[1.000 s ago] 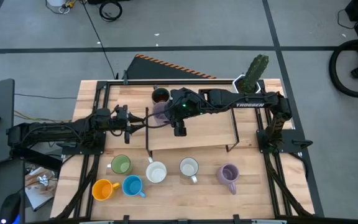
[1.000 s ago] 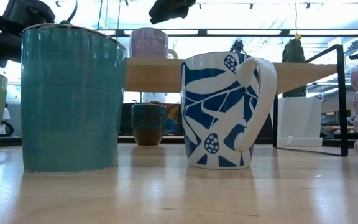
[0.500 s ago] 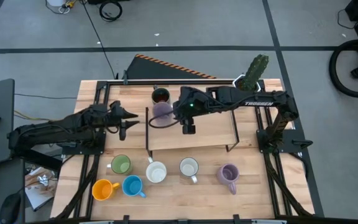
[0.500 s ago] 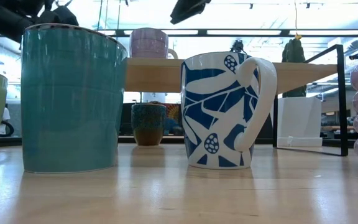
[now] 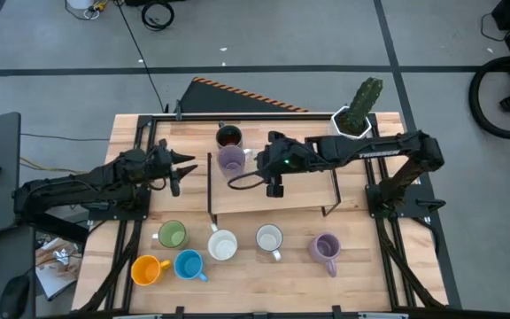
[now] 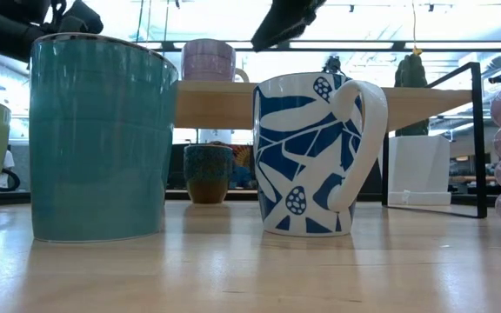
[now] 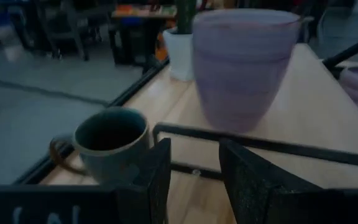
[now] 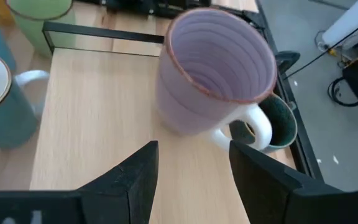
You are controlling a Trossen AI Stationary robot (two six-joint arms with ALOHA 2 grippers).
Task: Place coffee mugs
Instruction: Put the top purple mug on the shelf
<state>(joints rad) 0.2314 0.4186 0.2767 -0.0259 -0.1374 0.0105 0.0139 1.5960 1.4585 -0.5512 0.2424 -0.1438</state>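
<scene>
A lavender mug point(image 5: 231, 159) point(image 8: 213, 71) stands upright on its base on the raised wooden shelf point(image 5: 299, 190), near the shelf's far left corner. My right gripper point(image 5: 266, 170) point(image 8: 191, 180) hangs open over the shelf, a short way to the mug's right, with nothing between its fingers. A teal mug with a brown base point(image 5: 228, 137) point(image 7: 110, 140) stands on the table behind the shelf. My left gripper point(image 5: 187, 165) point(image 7: 194, 180) is open and empty left of the shelf, pointing at both mugs. Green point(image 5: 172, 235), teal point(image 5: 223, 245), blue-and-white point(image 5: 269, 238) patterned, lavender point(image 5: 326, 248), orange point(image 5: 147, 268) and blue point(image 5: 188, 264) mugs stand near the front edge.
The shelf's black metal frame point(image 7: 260, 144) runs between my left gripper and the lavender mug. A white pot with a cactus point(image 5: 359, 111) stands at the table's far right corner. The shelf's right half point(image 5: 312, 182) is bare wood.
My right gripper has drawn back from the lavender mug toward the table's right edge, sinking a little; the mug stays standing on the shelf. My left gripper has risen and tipped up a little, and is still moving.
</scene>
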